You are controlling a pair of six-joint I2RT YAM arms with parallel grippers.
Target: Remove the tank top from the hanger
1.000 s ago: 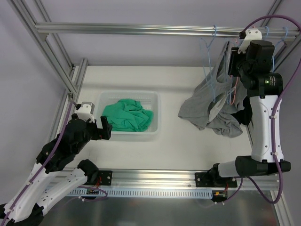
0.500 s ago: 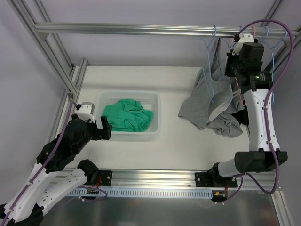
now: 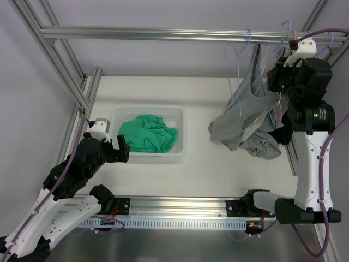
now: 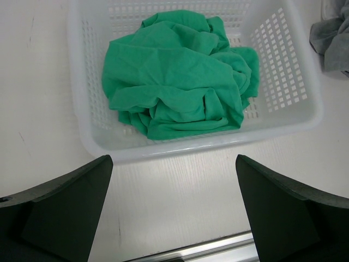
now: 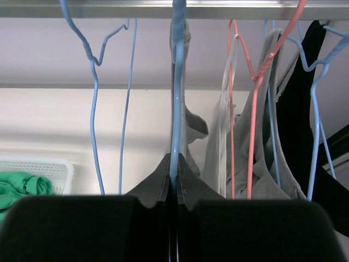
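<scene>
A grey tank top [image 3: 240, 123] hangs on a blue wire hanger [image 3: 287, 28] at the back right, with its lower part heaped on the table. My right gripper [image 3: 271, 76] is shut on that hanger's wire, just below the rail. In the right wrist view the blue wire [image 5: 175, 82] runs straight up out of the closed gripper [image 5: 174, 180], and grey fabric [image 5: 192, 117] hangs behind it. My left gripper [image 3: 121, 148] is open and empty at the near left, its fingers [image 4: 60, 207] spread wide above the table in front of the basket.
A white basket [image 3: 150, 109] holds a green cloth [image 3: 147, 134], also seen from the left wrist [image 4: 174, 76]. An empty blue hanger [image 5: 95, 98], a red hanger [image 5: 251, 109] and a black garment [image 5: 294, 103] hang on the rail [image 3: 163, 34] around the gripped one.
My right arm has swung right and raised the gripped blue hanger, whose hook now stands above the rail. The grey tank top shifted slightly right. The left arm has not moved.
</scene>
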